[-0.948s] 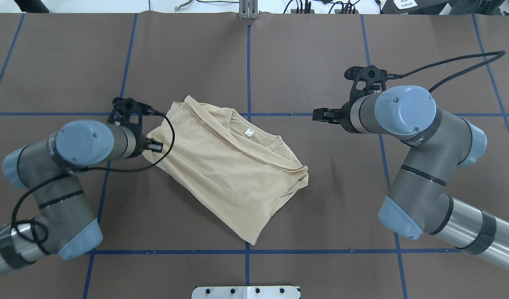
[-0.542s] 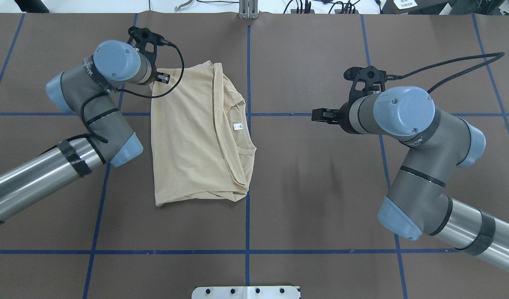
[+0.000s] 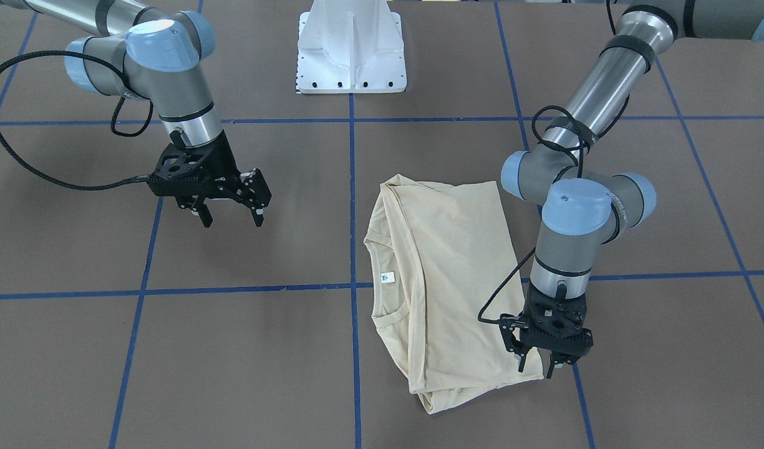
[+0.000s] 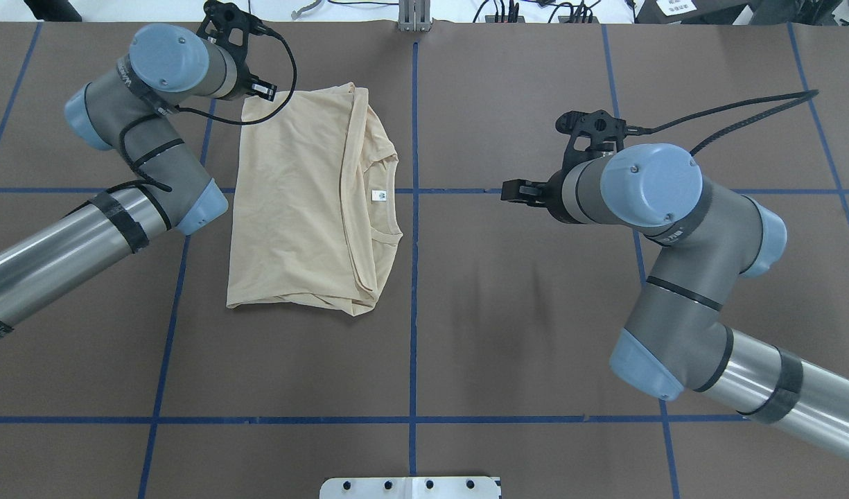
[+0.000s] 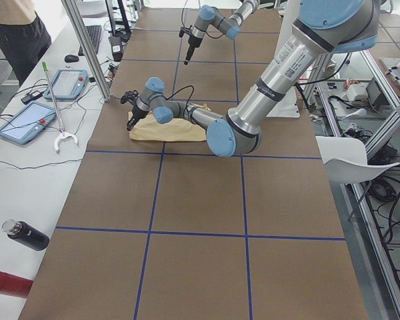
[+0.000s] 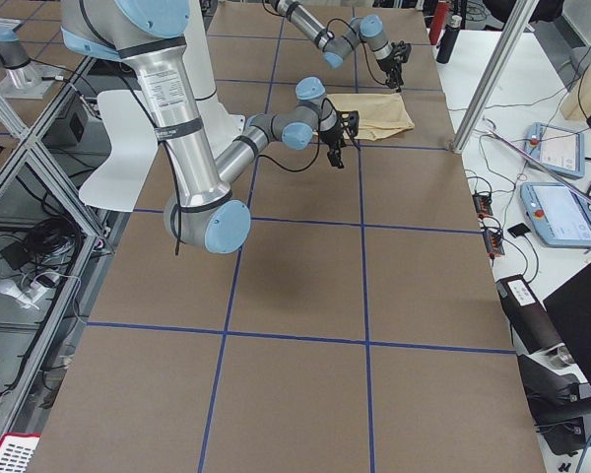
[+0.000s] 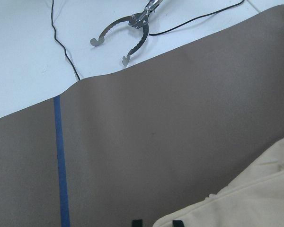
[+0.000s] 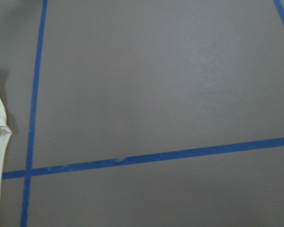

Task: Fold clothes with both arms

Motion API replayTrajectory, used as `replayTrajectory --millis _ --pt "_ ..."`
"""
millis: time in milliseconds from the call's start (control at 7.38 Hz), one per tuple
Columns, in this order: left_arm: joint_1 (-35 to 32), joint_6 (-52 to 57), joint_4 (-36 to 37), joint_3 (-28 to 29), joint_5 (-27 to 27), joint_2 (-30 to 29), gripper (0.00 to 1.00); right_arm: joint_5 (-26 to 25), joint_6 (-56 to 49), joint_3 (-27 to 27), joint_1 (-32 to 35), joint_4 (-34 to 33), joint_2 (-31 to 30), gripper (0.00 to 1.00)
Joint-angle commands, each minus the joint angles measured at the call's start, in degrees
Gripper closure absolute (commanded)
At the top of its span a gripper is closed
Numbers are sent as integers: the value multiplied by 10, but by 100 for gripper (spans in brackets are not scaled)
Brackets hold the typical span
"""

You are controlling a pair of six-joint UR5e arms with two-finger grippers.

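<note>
The shirt (image 4: 306,201) lies folded lengthwise on the tabletop (image 4: 507,333), at 9 o'clock from centre. My left gripper (image 3: 536,371) has its jaws slightly apart at the shirt's 11 o'clock corner. The right gripper (image 3: 230,219) hangs at 3 o'clock, jaws spread and holding nothing. I'd pinch matching corners with both, then fold evenly.
</note>
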Motion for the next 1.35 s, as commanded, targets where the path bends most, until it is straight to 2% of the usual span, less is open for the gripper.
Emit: replayTrajectory --millis 0,135,271,406,677,813,1219 --pt "-19 36 -11 -77 -64 63 0 -30 81 -100 -30 -5 113 0" --pt "-20 35 -11 -109 -64 86 0 -44 115 -131 -49 -48 163 0" --pt "-20 31 -11 -117 -64 91 0 -64 147 -159 -72 -82 208 2" --pt "-21 29 -11 -117 -64 91 0 -91 159 -194 -97 -82 231 6" --pt "-21 28 -11 -118 -64 91 0 -113 163 -255 -115 -80 271 41" --pt "-21 28 -11 -118 -64 91 0 -112 158 -260 -116 -80 272 52" --pt "-20 28 -11 -134 -63 108 0 -123 153 -272 -116 -79 272 53"
